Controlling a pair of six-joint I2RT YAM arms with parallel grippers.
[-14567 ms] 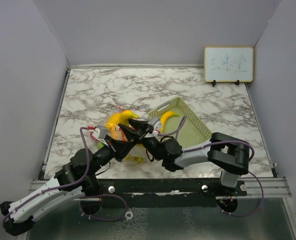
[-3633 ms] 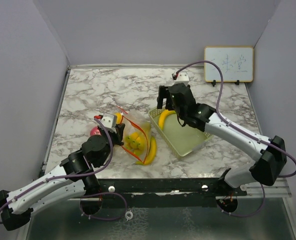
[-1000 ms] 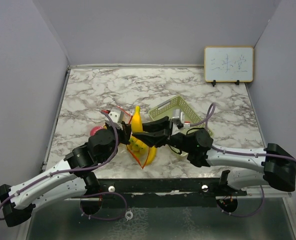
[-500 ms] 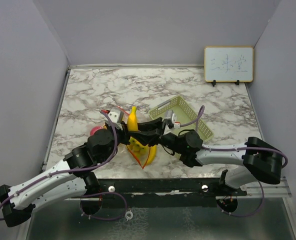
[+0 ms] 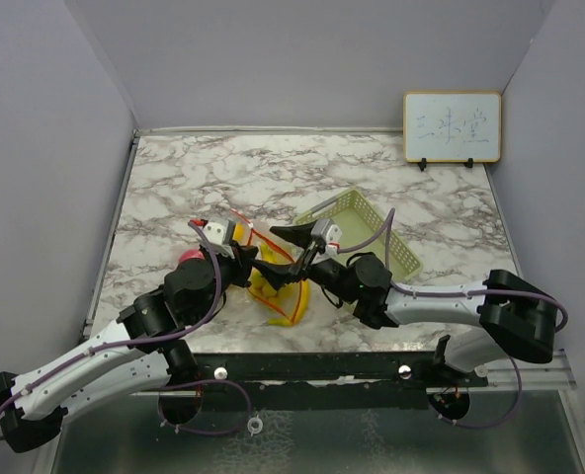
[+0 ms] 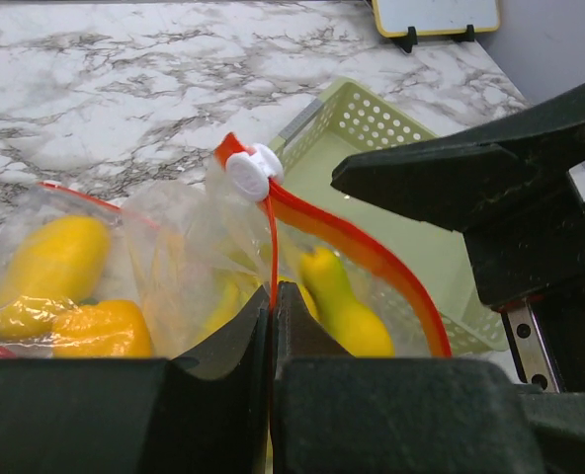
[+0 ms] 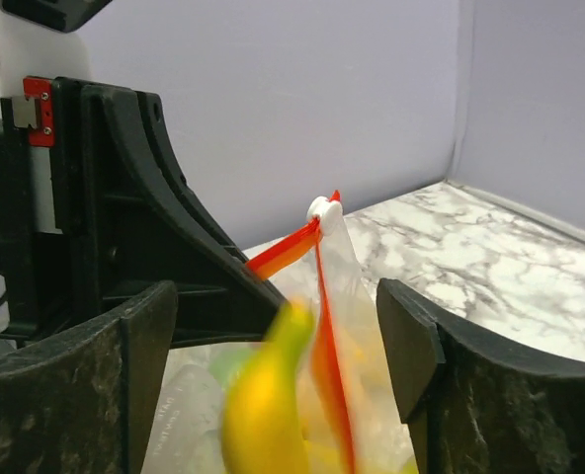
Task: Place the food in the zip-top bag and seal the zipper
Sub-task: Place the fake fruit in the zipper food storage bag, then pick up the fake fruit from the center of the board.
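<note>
Zip-top bag (image 6: 174, 237): crinkly and clear, standing on the marbled desk (image 5: 174, 188) between the two arms, its mouth held up and gaping!
In the bag: food (image 6: 50, 262) showing through the film, with a yellow banana shape on the right; the round yellow piece and the orange-yellow one low on the left are in another bag beside it.
Banana (image 7: 268, 405): a yellow blur right at the bag's mouth, between the right fingers and touching neither.
Zipper (image 6: 367, 252): red-orange strip, unsealed, its two sides parted and meeting at a white slider (image 6: 251, 170) at the top end.
Left gripper (image 6: 273, 301): jaws clenched on the bag's rim, right at the zipper strip.
Right gripper (image 7: 278, 326): jaws released, spread wide either side of the mouth.
Tray (image 5: 372, 232): pale green, perforated walls, just right of the bag, behind the right gripper.
</note>
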